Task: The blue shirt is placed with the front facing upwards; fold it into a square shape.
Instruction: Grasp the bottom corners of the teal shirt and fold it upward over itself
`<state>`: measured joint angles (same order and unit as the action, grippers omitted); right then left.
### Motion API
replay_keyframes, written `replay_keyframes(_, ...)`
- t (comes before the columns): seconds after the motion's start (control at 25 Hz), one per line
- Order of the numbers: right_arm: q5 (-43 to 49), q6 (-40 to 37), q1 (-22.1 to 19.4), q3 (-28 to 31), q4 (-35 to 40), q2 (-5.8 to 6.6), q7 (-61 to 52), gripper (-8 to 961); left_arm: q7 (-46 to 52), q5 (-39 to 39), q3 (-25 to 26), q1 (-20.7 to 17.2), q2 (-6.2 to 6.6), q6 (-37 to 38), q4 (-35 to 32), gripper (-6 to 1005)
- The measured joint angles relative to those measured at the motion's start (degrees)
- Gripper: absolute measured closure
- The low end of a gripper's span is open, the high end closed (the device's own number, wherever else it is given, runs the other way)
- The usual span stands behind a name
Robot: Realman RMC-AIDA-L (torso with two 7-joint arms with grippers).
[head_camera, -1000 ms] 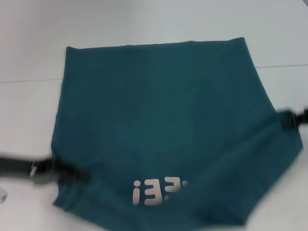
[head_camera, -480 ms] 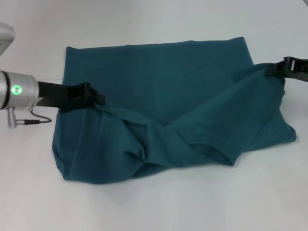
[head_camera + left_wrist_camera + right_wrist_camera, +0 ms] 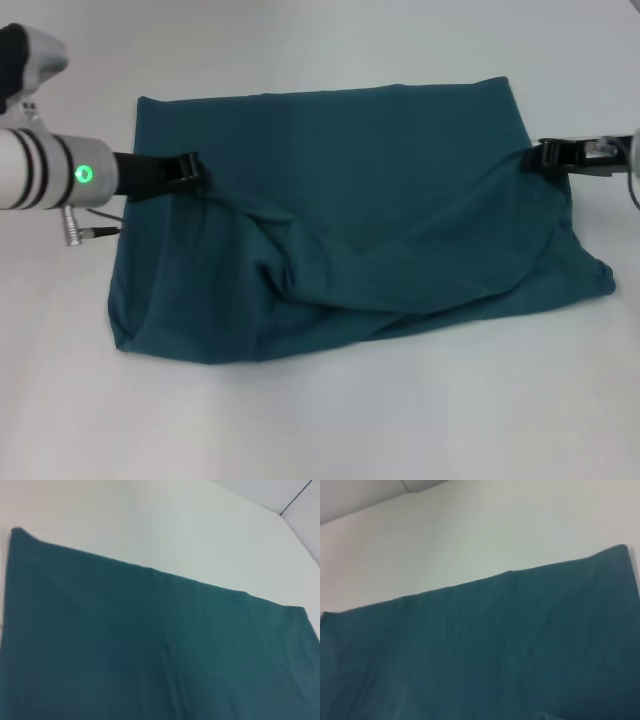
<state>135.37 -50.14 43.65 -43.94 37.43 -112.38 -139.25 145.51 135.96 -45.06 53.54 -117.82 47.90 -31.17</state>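
Note:
The blue shirt (image 3: pixel 350 180) lies across the white table (image 3: pixel 400 420), its near part doubled over toward the far edge in a loose, wrinkled fold. No lettering shows. My left gripper (image 3: pixel 192 172) is at the shirt's left side, shut on a pinch of fabric that pulls toward it. At the right side my right gripper (image 3: pixel 547 155) is shut on the cloth in the same way. In the left wrist view the blue shirt (image 3: pixel 150 650) shows as flat fabric with its far edge, as does the blue shirt (image 3: pixel 495 645) in the right wrist view; neither shows fingers.
A cable and plug (image 3: pixel 85 232) hang under my left arm's silver wrist (image 3: pixel 40 170), which has a green light. The bare white table runs all round the shirt, with a seam line (image 3: pixel 600 136) at the far right.
Both grippers have carried the shirt's near edge up and away toward the far edge. The pale lettering seen earlier is now folded under. The left arm has moved forward toward the far edge.

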Motion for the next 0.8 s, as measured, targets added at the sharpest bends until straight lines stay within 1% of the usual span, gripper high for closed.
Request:
replay_keyframes(0.04,0.71,1.35,0.47,-0.67,-0.53,-0.09,-0.09,913,0.0,0.0,0.0,0.0,0.0,0.0,0.0,950)
replay_keyframes(0.16,4.14,5.03,2.33,-1.77,-2.33,-0.57,-0.41,913,0.0,0.06,-1.22,0.44,-0.44,-3.3,0.38,951)
replay_keyframes(0.36,9.33,9.79,4.68,-1.9,-4.1,-1.18,-0.51,913,-0.01,0.09,-2.16,0.68,-0.72,-7.08,0.42,951)
replay_keyframes(0.56,9.8,11.57,5.48,-1.93,-4.16,-1.21,-0.55,913,-0.81,0.1,-2.31,1.24,-0.6,-9.12,0.38,951)
replay_keyframes(0.8,9.83,13.45,6.12,-1.94,-4.19,-1.13,-0.58,913,-1.1,-0.04,-2.75,1.99,-0.8,-12.99,0.21,951)
